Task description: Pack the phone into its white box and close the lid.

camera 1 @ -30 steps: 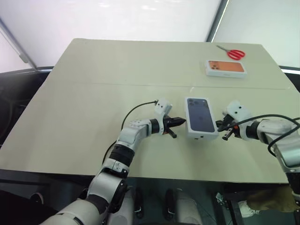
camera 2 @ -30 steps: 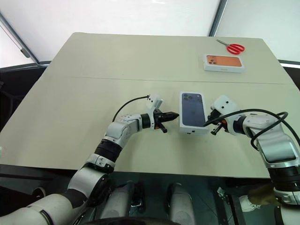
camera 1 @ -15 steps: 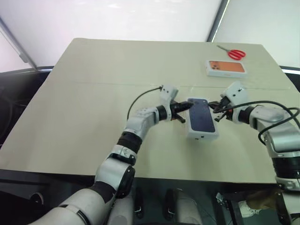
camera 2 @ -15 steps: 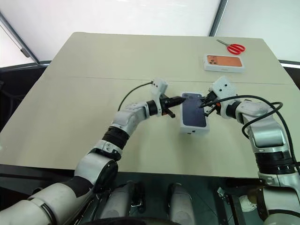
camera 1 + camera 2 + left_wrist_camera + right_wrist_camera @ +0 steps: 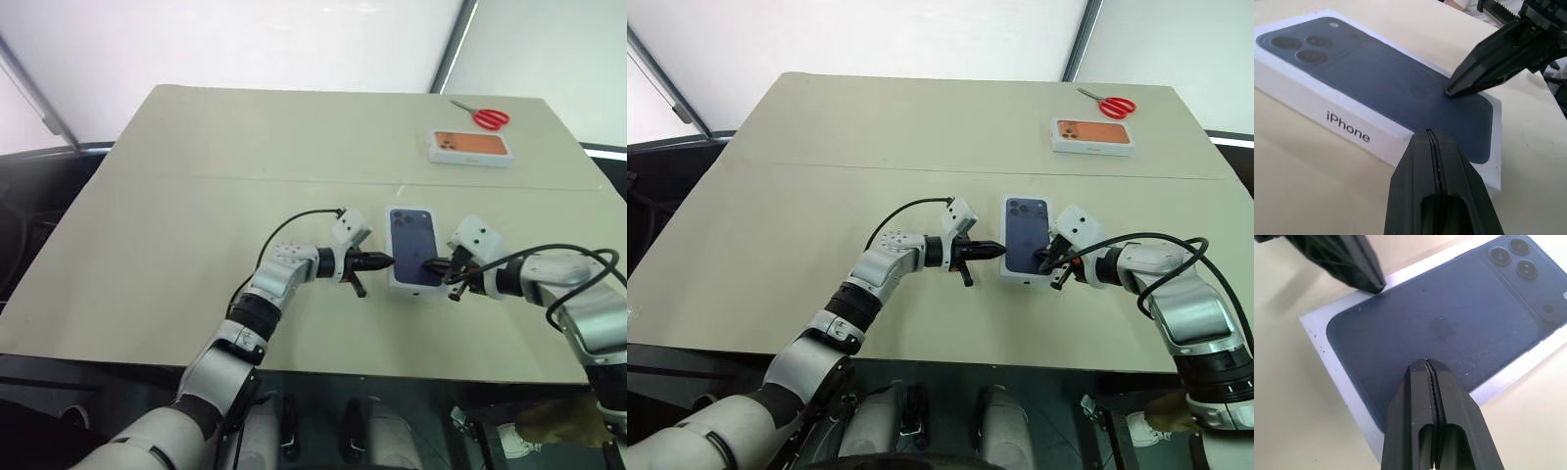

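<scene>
1. My left gripper [image 5: 385, 260] is clenched shut on nothing, its tip at the left long edge of the lid [image 5: 413, 249], near the corner closest to me; whether it actually touches the cardboard I cannot tell

2. The lid sits face up on the tan table [image 5: 176, 215] between my two grippers, its dark blue phone picture on top and the printed camera cluster at the far end. It seems to be down over the white box, which is hidden under it, as is the phone, so I judge the pack closed or nearly so

3. I expect this package to be light and stiff, with a smooth printed face that closed fingertips would skate over. It should slide easily on the table. The thin side walls would dent under a hard pinch, so I would press flat on top or take it across the two long edges

4. My right gripper [image 5: 443, 266] is also clenched and empty, its tip over the near right part of the printed face, resting on it or just above

5. Well apart at the far right lie another box with an orange phone picture [image 5: 469, 146] and red-handled scissors [image 5: 482, 116]
</scene>
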You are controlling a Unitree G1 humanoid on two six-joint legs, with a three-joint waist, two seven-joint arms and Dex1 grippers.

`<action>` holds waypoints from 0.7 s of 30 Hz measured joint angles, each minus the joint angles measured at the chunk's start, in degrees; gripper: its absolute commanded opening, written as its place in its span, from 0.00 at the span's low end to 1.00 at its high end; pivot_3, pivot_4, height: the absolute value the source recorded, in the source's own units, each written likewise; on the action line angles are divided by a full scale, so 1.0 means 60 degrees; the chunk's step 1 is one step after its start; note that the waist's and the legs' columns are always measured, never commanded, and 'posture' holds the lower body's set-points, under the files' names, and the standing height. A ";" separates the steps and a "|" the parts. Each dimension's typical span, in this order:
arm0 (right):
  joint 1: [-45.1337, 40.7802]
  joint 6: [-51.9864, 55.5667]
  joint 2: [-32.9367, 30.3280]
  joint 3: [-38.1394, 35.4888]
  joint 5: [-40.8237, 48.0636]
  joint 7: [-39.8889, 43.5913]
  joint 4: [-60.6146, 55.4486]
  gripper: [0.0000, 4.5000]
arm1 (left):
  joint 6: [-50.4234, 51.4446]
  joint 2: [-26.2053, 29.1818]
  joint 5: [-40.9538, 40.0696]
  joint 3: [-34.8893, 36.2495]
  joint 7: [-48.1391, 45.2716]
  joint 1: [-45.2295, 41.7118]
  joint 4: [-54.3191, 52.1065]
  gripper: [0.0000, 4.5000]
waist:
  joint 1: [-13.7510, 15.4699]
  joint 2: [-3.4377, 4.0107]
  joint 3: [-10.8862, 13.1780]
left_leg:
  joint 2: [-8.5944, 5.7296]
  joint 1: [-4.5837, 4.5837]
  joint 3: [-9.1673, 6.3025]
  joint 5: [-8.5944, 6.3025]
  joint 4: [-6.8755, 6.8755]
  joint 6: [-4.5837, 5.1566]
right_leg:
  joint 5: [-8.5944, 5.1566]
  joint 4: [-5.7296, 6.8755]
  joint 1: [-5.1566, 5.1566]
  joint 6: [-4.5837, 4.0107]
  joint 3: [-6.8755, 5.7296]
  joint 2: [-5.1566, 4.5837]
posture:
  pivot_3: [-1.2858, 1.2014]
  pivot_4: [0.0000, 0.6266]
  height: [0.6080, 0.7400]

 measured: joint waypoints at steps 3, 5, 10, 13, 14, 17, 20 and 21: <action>-0.0305 0.0703 0.0431 -0.0167 0.0519 -0.0121 0.0171 0.00 | 0.0396 0.0186 -0.0266 0.0271 0.0045 0.0166 -0.0326 0.41 | -0.0018 0.0005 0.0004 | 0.0000 -0.0011 0.0001 0.0023 -0.0001 -0.0037 | 0.0001 0.0005 -0.0013 0.0001 0.0002 -0.0001 | 0.52 0.24 0.98; -0.0411 0.0846 0.0665 -0.0358 0.0772 -0.0239 0.0319 0.06 | 0.0509 0.0490 -0.0424 0.0440 0.0084 0.0293 -0.0687 0.64 | -0.0022 0.0010 0.0009 | 0.0001 -0.0019 0.0002 0.0024 -0.0002 -0.0039 | 0.0001 0.0008 -0.0021 0.0001 0.0002 0.0001 | 0.52 0.24 0.98; -0.0932 0.0602 0.0928 -0.0785 0.1127 -0.0394 0.0496 0.53 | 0.0871 0.1669 -0.0837 0.0968 -0.0057 0.0451 -0.1916 1.00 | -0.0041 0.0017 0.0012 | 0.0000 -0.0020 0.0004 0.0027 -0.0004 -0.0044 | 0.0002 0.0007 -0.0023 0.0001 0.0002 0.0003 | 0.52 0.24 0.98; -0.1246 0.0224 0.0917 -0.1014 0.1315 -0.0231 0.0585 0.88 | 0.1220 0.2969 -0.1133 0.1489 -0.0325 0.0696 -0.2649 1.00 | -0.0086 0.0017 0.0013 | 0.0002 -0.0020 0.0004 0.0034 -0.0008 -0.0055 | 0.0002 0.0008 -0.0024 0.0001 0.0002 0.0011 | 0.52 0.24 0.98; -0.1279 0.0127 0.0912 -0.1110 0.1393 -0.0144 0.0678 0.99 | 0.1337 0.3454 -0.1252 0.1741 -0.0411 0.0783 -0.2811 1.00 | -0.0098 0.0017 0.0013 | 0.0003 -0.0020 0.0005 0.0035 -0.0010 -0.0057 | 0.0002 0.0008 -0.0024 0.0001 0.0002 0.0013 | 0.52 0.24 0.98; -0.1274 -0.0232 0.0913 -0.1278 0.1556 0.0098 0.0964 0.99 | 0.1488 0.4444 -0.1502 0.2426 -0.0599 0.1115 -0.2979 1.00 | -0.0075 0.0019 0.0013 | -0.0002 -0.0019 0.0006 0.0036 -0.0010 -0.0058 | 0.0002 0.0007 -0.0020 0.0002 0.0001 0.0012 | 0.52 0.24 0.98; -0.0985 -0.1021 0.0883 -0.1560 0.1638 0.0503 0.1150 0.99 | 0.1495 0.5042 -0.1792 0.2767 -0.0922 0.1765 -0.3155 1.00 | -0.0002 0.0017 0.0014 | -0.0008 -0.0020 0.0007 0.0033 -0.0010 -0.0055 | 0.0001 0.0003 -0.0017 0.0003 -0.0001 0.0010 | 0.52 0.24 0.98; -0.0773 -0.1320 0.0825 -0.1598 0.1620 0.0675 0.1186 0.99 | 0.1502 0.5231 -0.1902 0.2852 -0.1045 0.1984 -0.3193 1.00 | 0.0008 0.0017 0.0014 | -0.0009 -0.0020 0.0007 0.0033 -0.0010 -0.0054 | 0.0001 0.0002 -0.0017 0.0003 0.0000 0.0010 | 0.52 0.24 0.98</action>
